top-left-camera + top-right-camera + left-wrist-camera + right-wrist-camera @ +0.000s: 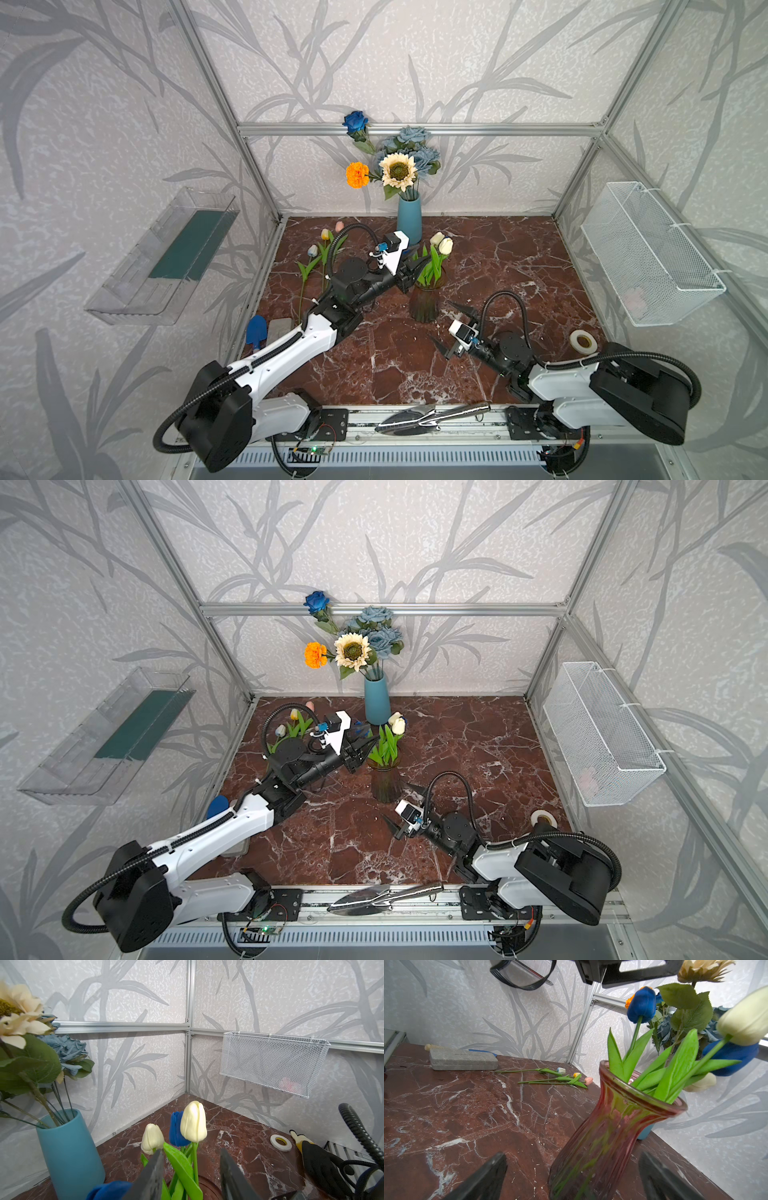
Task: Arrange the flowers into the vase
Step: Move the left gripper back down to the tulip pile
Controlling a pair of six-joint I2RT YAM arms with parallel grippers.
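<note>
Your left gripper (420, 258) hangs open among the tulips (445, 245) in the glass vase (424, 305); right gripper (451, 328) is open beside it.

Pale walls (415, 62) printed with grey leaves, braced by aluminium rails (415, 129), closing in a red-brown marble counter (395, 361) under even light, with a clear bin (137, 307) on the left wall and a white mesh basket (648, 249) on the right.

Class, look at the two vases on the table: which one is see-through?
The reddish glass vase holding the tulips, mid-table: green stems show through its wall. The blue vase at the back, with the sunflower, is opaque.
</note>
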